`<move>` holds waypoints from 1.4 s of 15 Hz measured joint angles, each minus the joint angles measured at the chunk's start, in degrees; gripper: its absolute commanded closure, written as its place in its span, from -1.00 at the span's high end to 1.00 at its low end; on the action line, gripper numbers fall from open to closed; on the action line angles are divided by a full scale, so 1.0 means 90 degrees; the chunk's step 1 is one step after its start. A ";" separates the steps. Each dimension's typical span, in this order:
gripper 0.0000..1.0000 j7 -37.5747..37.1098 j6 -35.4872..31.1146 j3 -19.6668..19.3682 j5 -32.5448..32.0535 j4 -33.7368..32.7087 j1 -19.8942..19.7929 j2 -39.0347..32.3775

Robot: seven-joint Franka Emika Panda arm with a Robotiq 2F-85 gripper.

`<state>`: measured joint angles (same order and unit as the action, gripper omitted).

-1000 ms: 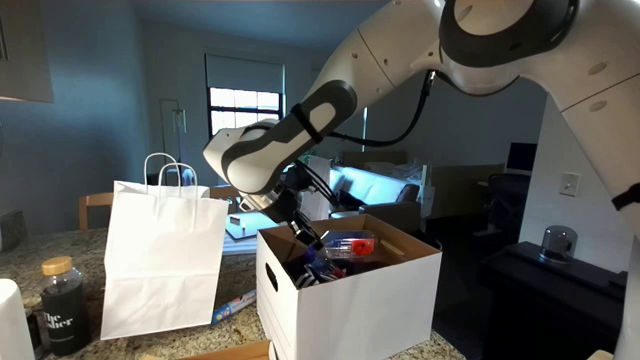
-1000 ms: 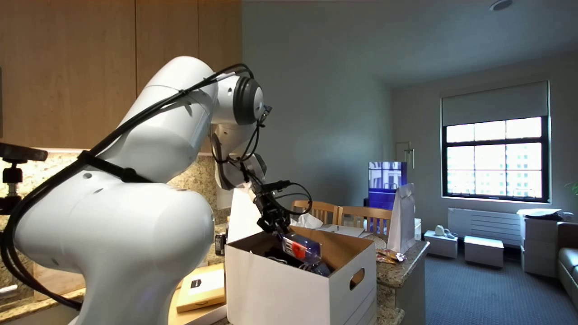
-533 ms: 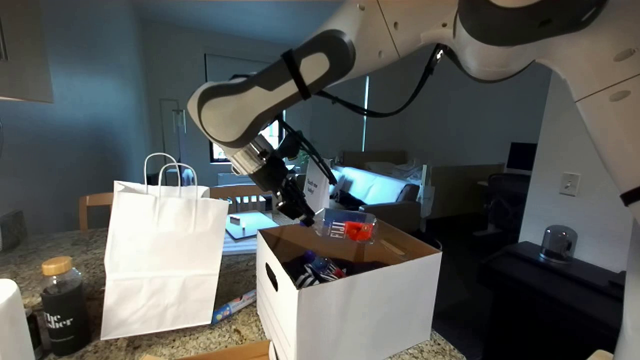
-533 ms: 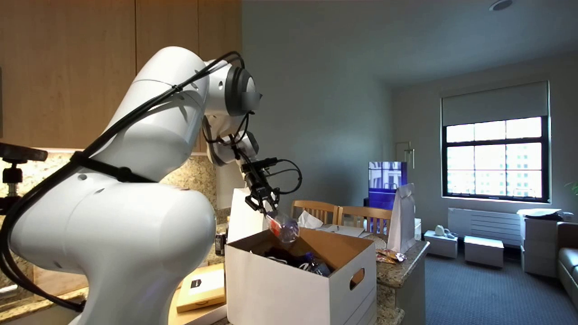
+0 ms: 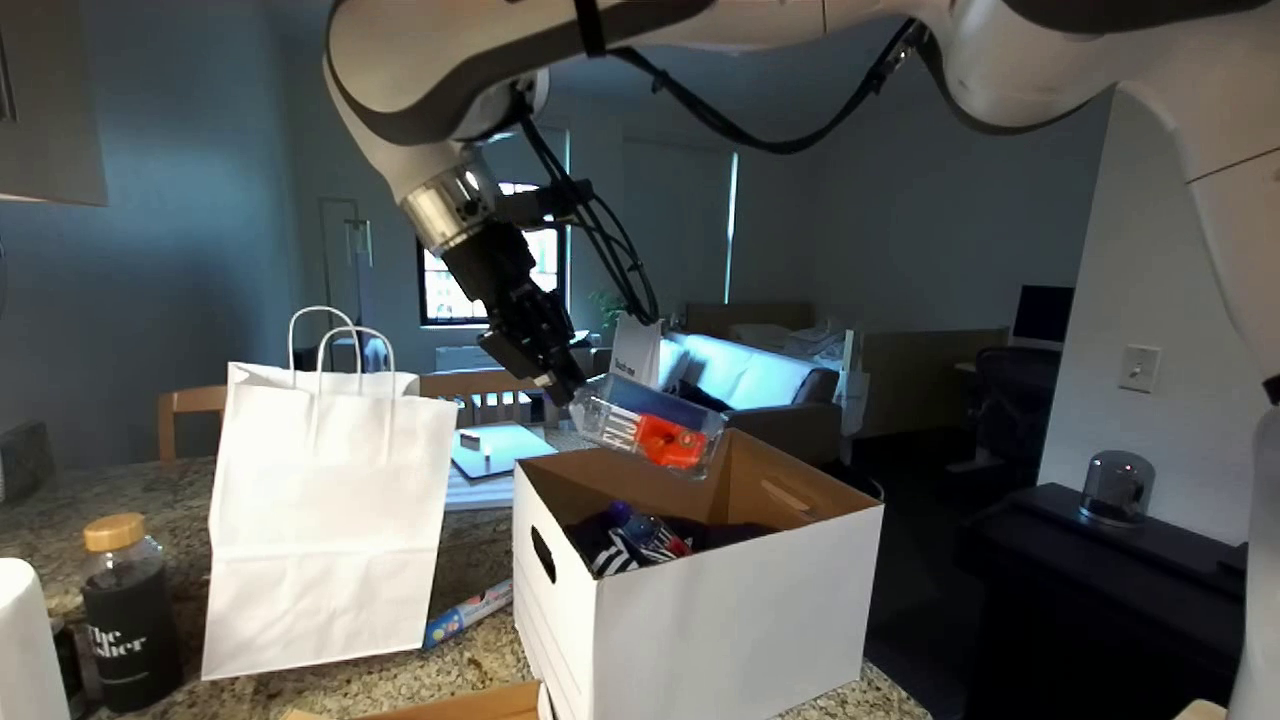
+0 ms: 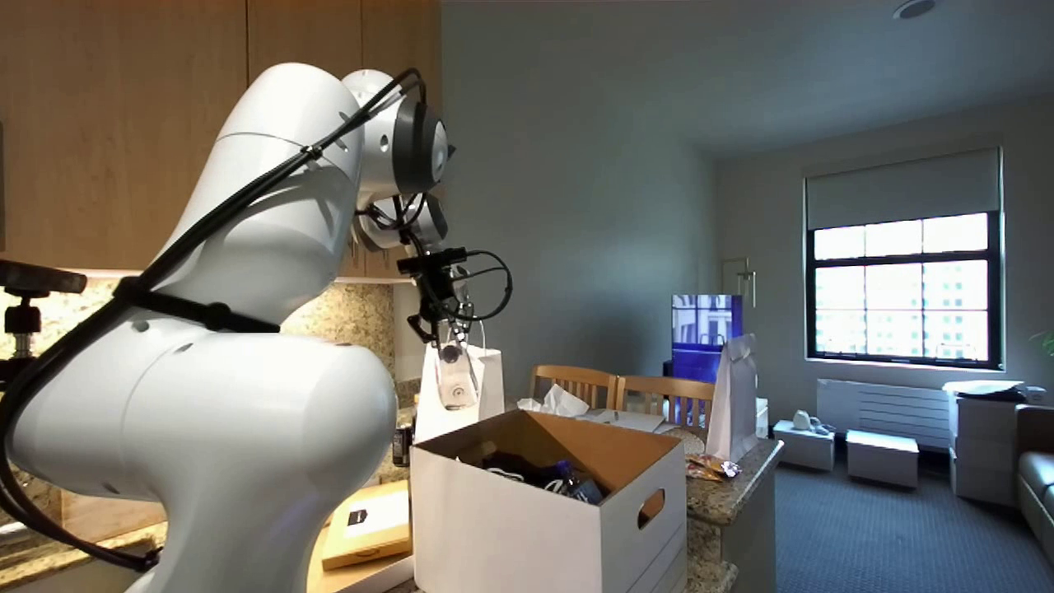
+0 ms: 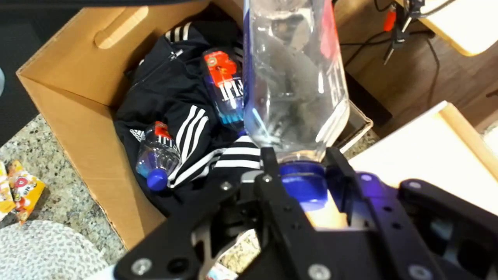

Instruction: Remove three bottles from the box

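The hand (image 7: pixel 302 156) pinched the neck of one bottle (image 7: pixel 295 85), tilted and higher than the box (image 5: pixel 735 620). In the wrist view, a second bottle (image 7: pixel 224 85) lay inside at nine o'clock from it, a third bottle (image 7: pixel 156 153) at eight. Lifting one out seemed the step; next, it likely had to swing aside and go down softly on the surface (image 5: pixel 485 655).

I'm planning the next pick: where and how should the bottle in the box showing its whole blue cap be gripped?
Probably by the cap of that bottle, from above: it looks narrower than the body and lies uncovered, while the surrounding box likely bars a sideways approach.
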<state>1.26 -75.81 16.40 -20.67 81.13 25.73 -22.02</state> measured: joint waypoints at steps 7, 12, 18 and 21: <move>-0.74 -0.0729 -0.1490 0.0105 0.0564 0.0161 0.0067 0.0527; -0.75 -0.0722 -0.3892 0.0135 0.1113 0.1433 -0.0102 0.1354; -0.75 -0.1316 -0.6863 0.0519 0.1518 0.3058 -0.0008 0.1926; -0.74 -0.2080 -0.8357 0.0670 0.1517 0.3953 0.0126 0.1943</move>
<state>-17.46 -151.02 22.43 -7.02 116.70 26.87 -4.53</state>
